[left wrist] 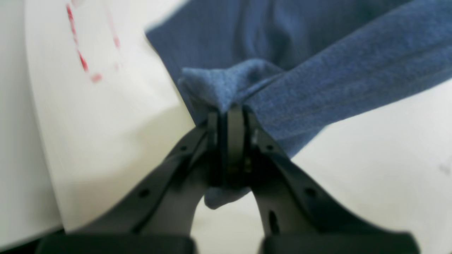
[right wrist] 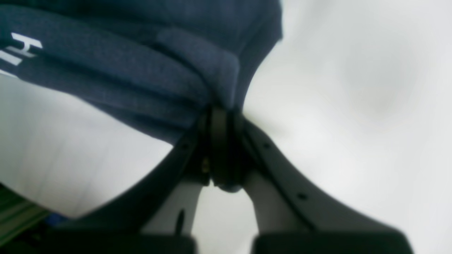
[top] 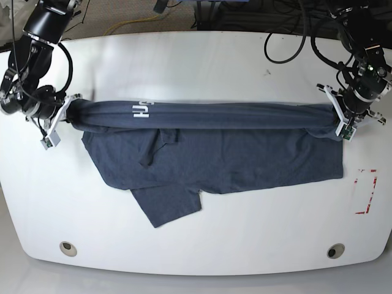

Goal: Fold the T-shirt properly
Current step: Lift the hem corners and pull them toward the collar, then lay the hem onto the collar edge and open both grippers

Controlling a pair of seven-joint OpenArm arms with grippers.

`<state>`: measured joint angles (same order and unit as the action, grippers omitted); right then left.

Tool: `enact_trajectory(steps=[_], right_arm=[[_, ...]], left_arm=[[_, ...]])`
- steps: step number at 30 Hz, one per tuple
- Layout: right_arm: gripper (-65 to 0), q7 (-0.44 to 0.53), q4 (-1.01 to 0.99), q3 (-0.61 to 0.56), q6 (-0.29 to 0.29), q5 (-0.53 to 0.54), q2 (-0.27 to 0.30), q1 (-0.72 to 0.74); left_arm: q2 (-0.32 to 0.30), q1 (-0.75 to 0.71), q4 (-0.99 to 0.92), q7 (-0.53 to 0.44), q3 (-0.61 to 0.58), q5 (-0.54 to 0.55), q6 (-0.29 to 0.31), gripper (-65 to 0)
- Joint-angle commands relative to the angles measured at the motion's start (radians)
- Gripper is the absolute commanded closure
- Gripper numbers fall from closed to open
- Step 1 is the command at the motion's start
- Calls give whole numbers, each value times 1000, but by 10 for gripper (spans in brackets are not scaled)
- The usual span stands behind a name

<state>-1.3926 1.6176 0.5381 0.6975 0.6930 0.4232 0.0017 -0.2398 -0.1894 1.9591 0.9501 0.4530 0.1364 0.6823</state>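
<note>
The dark navy-grey T-shirt (top: 214, 156) lies across the middle of the white table (top: 202, 67), with white lettering near its left end. Its upper edge is lifted and pulled taut into a long roll between both grippers. In the base view my left gripper (top: 334, 119) is at the right, shut on a bunched corner of the T-shirt (left wrist: 226, 88). My right gripper (top: 68, 113) is at the left, shut on the other end of the T-shirt (right wrist: 197, 70). A sleeve (top: 168, 208) sticks out toward the table's front edge.
A red dashed rectangle (top: 365, 192) is marked on the table near the right edge, also visible as red marks (left wrist: 83, 60) in the left wrist view. Two round holes (top: 68, 247) sit near the front corners. Cables lie beyond the far edge.
</note>
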Motion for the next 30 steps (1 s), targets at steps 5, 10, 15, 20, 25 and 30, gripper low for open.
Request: enact_trajectory(steps=[5,10,15,20,25,30], right_arm=[[0,12,63,32,1,15,21,-96],[0,12,63,32,1,54,22,-171],[0,12,63,30,1,72,26,-240],[-181,12,65,30,1,78,26,-312],[-393,12,134,33,1,166,33,-391],[-423,12,204,63,1,316,52,-441]], left_arm=[[-16,-89,19,-13,10,-5,-6,0],[-17,-157,18,-13,10,-5,16,-6],[-20,-206,10,-10,13,-14,16,-140],[-22,-281,9,-10,48,-8,16,-379],[-22,-332,10,-10,117,-5,16,-421],[-22,-332,10,-9,223,-5,16,-421]])
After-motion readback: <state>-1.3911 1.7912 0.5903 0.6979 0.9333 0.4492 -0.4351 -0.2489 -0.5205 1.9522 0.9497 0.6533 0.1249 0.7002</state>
